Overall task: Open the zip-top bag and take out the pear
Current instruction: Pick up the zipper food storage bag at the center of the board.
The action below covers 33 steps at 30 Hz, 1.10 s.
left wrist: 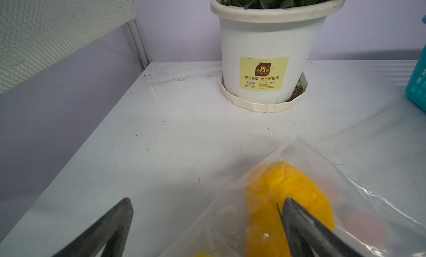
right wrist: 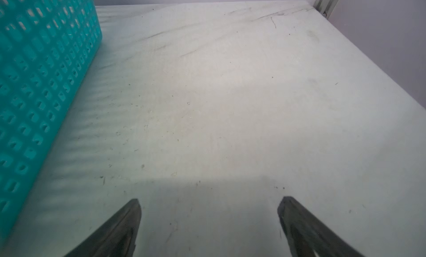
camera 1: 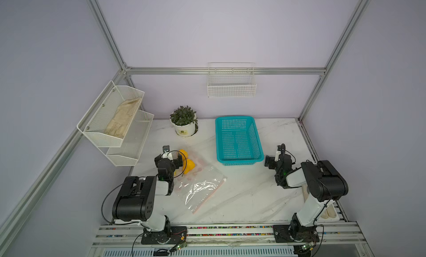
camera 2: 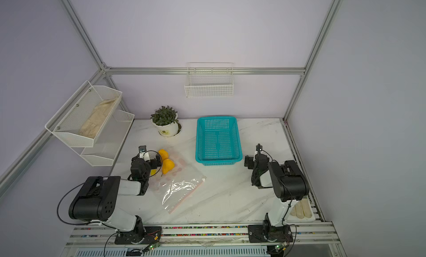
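Observation:
The zip-top bag (camera 1: 198, 189) (camera 2: 177, 189) lies flat on the marble table, left of centre. It is clear with faint pink spots. Its pink zip strip (camera 1: 208, 197) runs along the near right edge, and the white slider (camera 1: 224, 179) sits at the strip's far end. The yellow pear (camera 1: 189, 164) (camera 2: 167, 164) (left wrist: 276, 186) lies inside the bag at its far end. My left gripper (camera 1: 174, 158) (left wrist: 207, 202) hangs open just beside the pear, one finger over the bag's plastic, holding nothing. My right gripper (camera 1: 273, 156) (right wrist: 208, 201) stands open over bare table, far from the bag.
A teal plastic basket (camera 1: 239, 161) (right wrist: 34, 82) stands behind the bag, just left of my right gripper. A potted plant (camera 1: 184, 124) (left wrist: 265, 48) sits at the back left. White mesh shelves (camera 1: 115, 119) jut from the left wall, and a wire basket (camera 1: 231, 82) hangs on the back wall.

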{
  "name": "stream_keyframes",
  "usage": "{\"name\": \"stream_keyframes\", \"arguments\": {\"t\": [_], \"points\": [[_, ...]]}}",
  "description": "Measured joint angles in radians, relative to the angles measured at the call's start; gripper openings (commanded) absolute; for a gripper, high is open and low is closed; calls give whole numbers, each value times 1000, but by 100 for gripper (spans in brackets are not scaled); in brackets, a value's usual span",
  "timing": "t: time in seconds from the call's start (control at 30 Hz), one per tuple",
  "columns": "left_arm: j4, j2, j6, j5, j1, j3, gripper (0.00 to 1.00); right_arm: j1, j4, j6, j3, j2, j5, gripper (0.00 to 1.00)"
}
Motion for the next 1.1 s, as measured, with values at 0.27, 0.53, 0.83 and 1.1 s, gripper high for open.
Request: {"name": "stream_keyframes", "arguments": {"t": [0.27, 0.53, 0.83, 1.1], "points": [[0, 0, 0, 0, 0, 0, 100, 0, 0, 0, 0, 0, 0, 97], [0, 0, 0, 0, 0, 0, 100, 0, 0, 0, 0, 0, 0, 97], [0, 0, 0, -2, 0, 0, 100, 0, 1, 0, 0, 0, 2, 97], [-182, -145, -11, -97, -1, 21, 100, 0, -162, 5, 32, -160, 27, 95]]}}
